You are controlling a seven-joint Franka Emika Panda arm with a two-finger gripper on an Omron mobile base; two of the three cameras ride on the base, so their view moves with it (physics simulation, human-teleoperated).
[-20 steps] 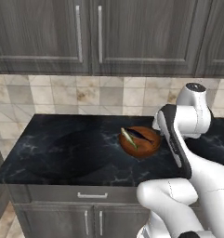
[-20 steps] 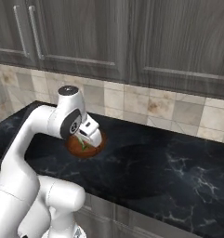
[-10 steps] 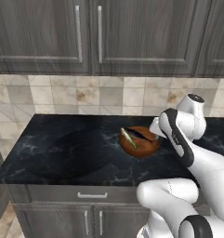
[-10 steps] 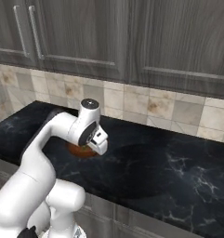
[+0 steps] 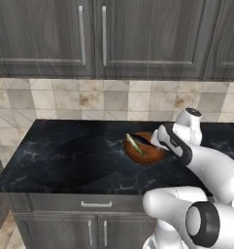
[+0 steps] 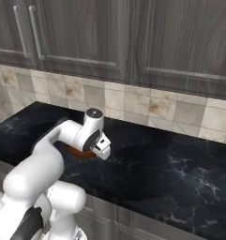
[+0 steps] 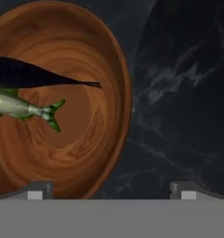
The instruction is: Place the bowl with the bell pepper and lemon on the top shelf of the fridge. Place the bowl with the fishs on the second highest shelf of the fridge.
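A brown wooden bowl (image 5: 146,152) stands on the black marble counter (image 5: 65,155). It holds a silvery green fish (image 7: 20,108) and a darker fish (image 7: 34,74). My gripper (image 7: 111,193) is open and low over the bowl's right rim (image 7: 128,107). One fingertip (image 7: 35,192) sits over the bowl's inside, and the other fingertip (image 7: 187,191) is outside it above the counter (image 7: 183,93). In the left base view my hand covers the bowl's right edge. In the right base view the bowl (image 6: 79,153) peeks out under my forearm beside the gripper (image 6: 103,149).
Dark grey wall cabinets (image 5: 94,36) hang over a beige tiled backsplash (image 5: 89,99). Drawers (image 5: 94,204) sit under the counter's front edge. A wide stretch of counter (image 6: 175,173) lies to the right of the bowl.
My hand has swung down and in toward the bowl, from above it to its right rim. The bowl and fish have not moved.
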